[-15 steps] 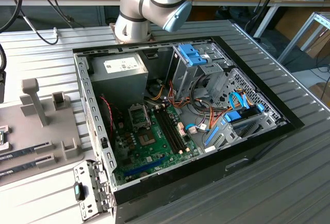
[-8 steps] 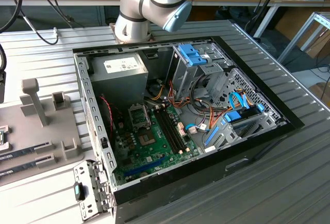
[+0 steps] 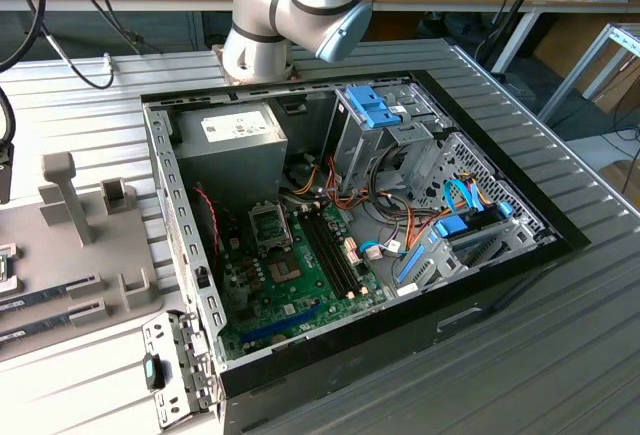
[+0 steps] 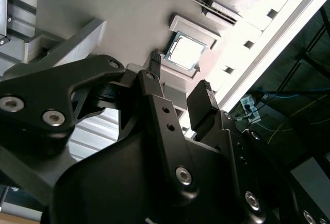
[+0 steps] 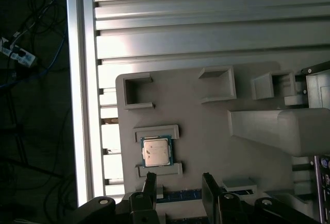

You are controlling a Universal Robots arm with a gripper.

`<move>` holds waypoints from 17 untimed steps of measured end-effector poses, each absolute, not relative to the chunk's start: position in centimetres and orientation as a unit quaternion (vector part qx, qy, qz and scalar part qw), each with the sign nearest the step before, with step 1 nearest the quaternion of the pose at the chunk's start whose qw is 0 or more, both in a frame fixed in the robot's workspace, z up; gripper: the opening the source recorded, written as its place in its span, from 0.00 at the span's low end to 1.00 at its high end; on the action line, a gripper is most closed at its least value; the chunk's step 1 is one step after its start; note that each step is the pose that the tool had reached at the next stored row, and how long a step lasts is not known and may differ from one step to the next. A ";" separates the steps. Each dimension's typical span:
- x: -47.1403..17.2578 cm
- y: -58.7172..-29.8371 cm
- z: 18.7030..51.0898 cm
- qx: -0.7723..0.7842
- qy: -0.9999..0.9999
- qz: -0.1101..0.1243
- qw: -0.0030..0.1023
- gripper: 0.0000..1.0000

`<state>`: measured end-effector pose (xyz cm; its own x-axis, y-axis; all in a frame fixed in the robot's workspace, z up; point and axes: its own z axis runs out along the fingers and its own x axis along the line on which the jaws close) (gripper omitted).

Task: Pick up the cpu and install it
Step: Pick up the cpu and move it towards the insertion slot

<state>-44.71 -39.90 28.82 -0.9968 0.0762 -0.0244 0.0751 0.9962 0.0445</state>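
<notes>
The cpu (image 5: 156, 151) (image 4: 184, 51) is a small square chip with a shiny silver top. It lies flat between two low brackets on a grey holder plate (image 5: 206, 126) (image 4: 118, 7). In both wrist views my gripper (image 5: 179, 183) (image 4: 179, 74) hangs above the plate, a short way from the chip and apart from it. Its two black fingers (image 5: 149, 184) (image 4: 204, 92) stand open with nothing between them. The motherboard (image 3: 290, 275) lies in the open computer case (image 3: 340, 245), with the metal socket frame (image 3: 270, 225) near its middle.
The grey holder plate (image 3: 90, 245) lies on the ribbed table at the exterior view's left, with upright posts and memory sticks (image 3: 50, 293). The case holds a grey power-supply box (image 3: 228, 150), drive cages and cables. The table's edge (image 5: 82, 90) runs close beside the cpu.
</notes>
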 end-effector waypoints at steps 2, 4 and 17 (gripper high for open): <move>-44.7 -39.9 28.8 0.038 0.999 0.022 0.013 0.48; -44.7 -39.9 28.8 0.038 0.999 0.022 0.013 0.48; -44.7 -39.9 28.4 0.038 0.999 0.022 0.013 0.48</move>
